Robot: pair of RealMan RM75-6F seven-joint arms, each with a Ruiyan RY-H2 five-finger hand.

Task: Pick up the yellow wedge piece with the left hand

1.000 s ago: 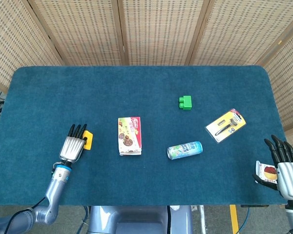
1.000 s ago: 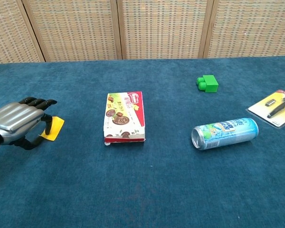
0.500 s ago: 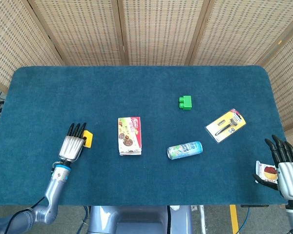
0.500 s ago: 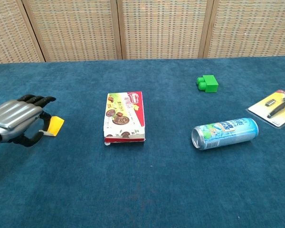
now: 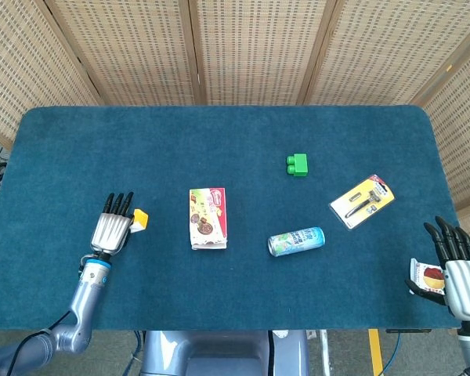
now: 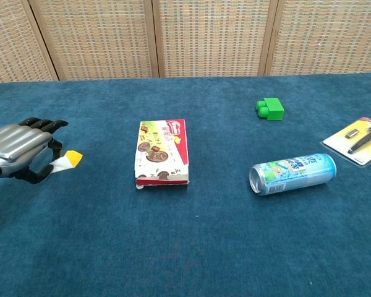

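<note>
Your left hand (image 5: pixel 112 230) sat near the left end of the blue tabletop (image 5: pixel 219 133), palm down, with its fingers curled around the yellow wedge (image 5: pixel 139 218). In the chest view that hand (image 6: pixel 20 150) pinched the wedge (image 6: pixel 70 159) between thumb and fingers, and the piece appeared lifted just clear of the cloth, its yellow tip poking out to the right of the fingertips. Whether it had fully left the surface could not be told for certain from either view.

Your right hand (image 5: pixel 454 266) hung at the near right corner of the tabletop, fingers spread and pointing away from you, gripping nothing. Just beside it, at the table edge, lay a small white and red packet (image 5: pixel 425 277); whether the hand touched it could not be told.

To the right of the wedge, well apart from it, a snack box (image 5: pixel 207 218) lay flat with its long side running away from you. Further right a drink can (image 5: pixel 296 241) lay on its side, open end toward the box. Beyond the can stood a green toy brick (image 5: pixel 298 164), and off to the right a razor in yellow card packaging (image 5: pixel 363 201) lay at an angle. Woven screens (image 5: pixel 243 47) closed off the far side.
</note>
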